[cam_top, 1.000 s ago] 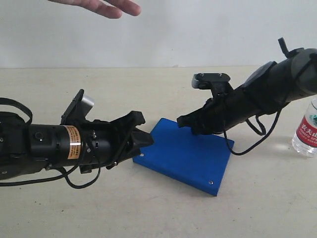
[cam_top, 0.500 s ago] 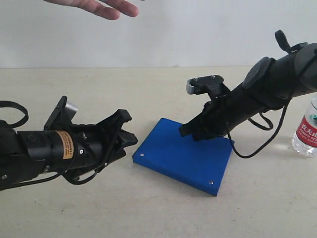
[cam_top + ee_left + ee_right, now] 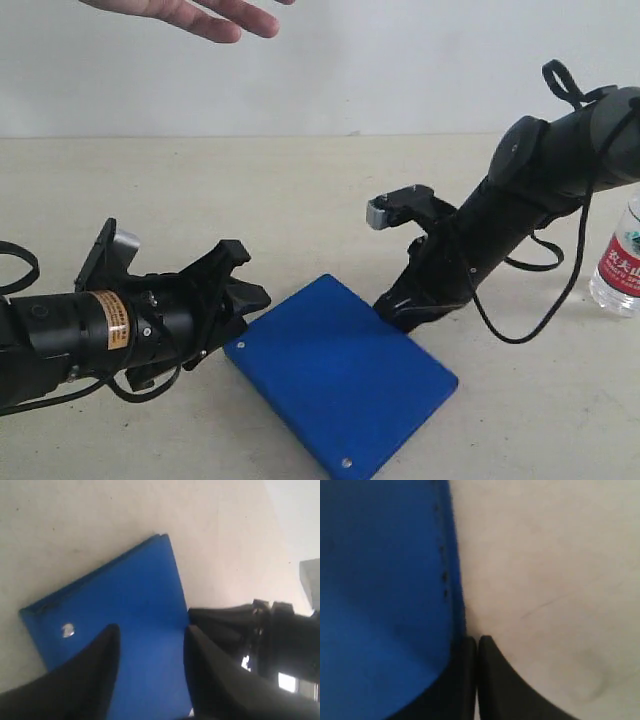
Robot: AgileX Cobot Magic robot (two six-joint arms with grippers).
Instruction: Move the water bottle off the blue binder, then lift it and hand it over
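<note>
The blue binder [image 3: 340,375] lies on the table in the front middle, turned at an angle. My right gripper [image 3: 396,312] is shut, its tips pressed down against the binder's far right edge; in the right wrist view that gripper [image 3: 477,640] touches the binder's [image 3: 380,605] edge. My left gripper [image 3: 250,272] is open just left of the binder's near left corner. In the left wrist view its fingers [image 3: 95,670] frame the binder [image 3: 125,605] without touching it. The water bottle [image 3: 620,260] stands on the table at the far right, off the binder.
A person's open hand [image 3: 190,15] hovers at the top left. The right arm [image 3: 250,630] shows in the left wrist view beyond the binder. A beige table [image 3: 300,190] carries everything, with a white wall behind it.
The binder has slid toward the front left and turned. My right gripper has come toward the front with its edge. My left arm has drawn back to the left.
</note>
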